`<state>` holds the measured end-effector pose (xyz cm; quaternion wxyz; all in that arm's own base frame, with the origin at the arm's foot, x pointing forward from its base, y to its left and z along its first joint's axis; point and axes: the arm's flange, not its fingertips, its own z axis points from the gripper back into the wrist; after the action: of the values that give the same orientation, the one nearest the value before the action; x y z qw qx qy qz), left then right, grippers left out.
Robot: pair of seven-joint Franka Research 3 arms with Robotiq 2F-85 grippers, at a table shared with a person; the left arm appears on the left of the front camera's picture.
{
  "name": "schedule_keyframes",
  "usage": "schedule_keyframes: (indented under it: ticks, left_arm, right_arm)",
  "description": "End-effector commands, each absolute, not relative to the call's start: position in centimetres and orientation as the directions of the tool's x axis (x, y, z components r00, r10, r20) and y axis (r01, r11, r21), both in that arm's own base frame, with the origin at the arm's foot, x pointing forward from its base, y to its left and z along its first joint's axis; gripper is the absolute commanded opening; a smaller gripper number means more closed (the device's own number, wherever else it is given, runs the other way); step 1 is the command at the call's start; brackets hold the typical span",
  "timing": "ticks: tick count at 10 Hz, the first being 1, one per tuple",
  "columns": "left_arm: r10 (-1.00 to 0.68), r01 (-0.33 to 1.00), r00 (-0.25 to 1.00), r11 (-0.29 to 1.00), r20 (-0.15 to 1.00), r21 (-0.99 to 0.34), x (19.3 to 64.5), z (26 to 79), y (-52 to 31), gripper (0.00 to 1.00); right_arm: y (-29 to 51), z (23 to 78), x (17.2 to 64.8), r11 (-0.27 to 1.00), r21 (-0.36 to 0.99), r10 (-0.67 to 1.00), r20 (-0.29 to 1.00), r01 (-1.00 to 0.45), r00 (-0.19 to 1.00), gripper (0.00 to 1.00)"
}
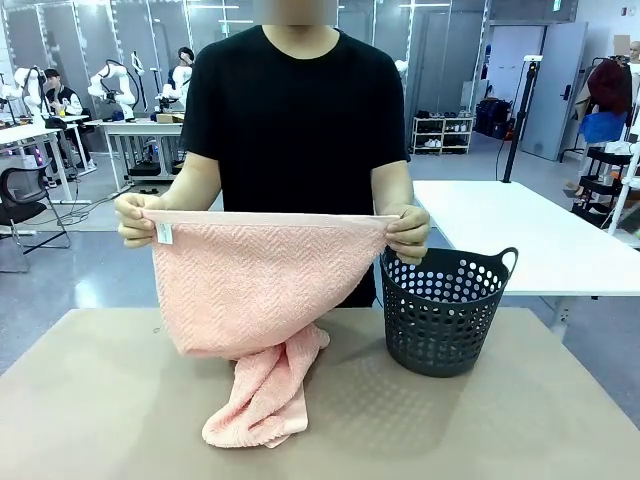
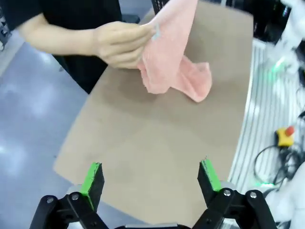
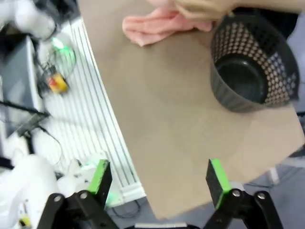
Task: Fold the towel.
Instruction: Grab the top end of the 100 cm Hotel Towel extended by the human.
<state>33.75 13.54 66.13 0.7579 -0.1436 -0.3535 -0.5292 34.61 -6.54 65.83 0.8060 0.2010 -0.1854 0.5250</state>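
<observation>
The pale salmon-pink towel (image 1: pixel 245 290) hangs from a person's two hands (image 1: pixel 140 222) above the far side of the table, its top hem stretched level and a small white tag at its left corner. Its lower end lies bunched on the tabletop. In the left wrist view the towel (image 2: pixel 174 62) droops from one hand (image 2: pixel 119 44), far ahead of my left gripper (image 2: pixel 151 177), which is open and holds nothing. My right gripper (image 3: pixel 160 177) is open too, high over the table's near edge, with the towel (image 3: pixel 152 26) far off.
A dark perforated basket (image 1: pixel 443 310) stands on the brown table (image 1: pixel 100 400) to the right of the towel; in the right wrist view the basket (image 3: pixel 252 67) shows nothing inside. A white table (image 1: pixel 540 235) stands behind at the right.
</observation>
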Motion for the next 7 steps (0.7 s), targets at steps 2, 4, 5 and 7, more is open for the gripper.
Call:
schedule_keyframes:
  ticks: [2,4,5,7]
  left_arm:
    - [-0.869,0.877,0.055,0.277,0.491,0.392,33.1,69.5,8.0,1.0]
    - [-0.899,0.896,-0.01,0.187,0.438,0.404,32.7,70.0,4.6,1.0]
    - [-0.906,0.898,-0.031,0.161,0.422,0.41,32.4,69.8,3.4,1.0]
    - [-0.899,0.9,-0.043,0.154,0.436,0.407,32.5,71.0,3.8,1.0]
  right_arm:
    - [0.3,68.8,33.4,0.186,-0.092,0.909,0.393,-0.978,0.136,1.0]
    - [3.8,69.5,33.1,0.105,-0.133,0.953,0.298,-0.986,0.061,1.0]
    - [4.9,69.4,33.1,0.095,-0.141,0.956,0.288,-0.985,0.051,1.0]
    - [5.2,70.4,32.5,0.096,-0.117,0.947,0.317,-0.989,0.054,1.0]
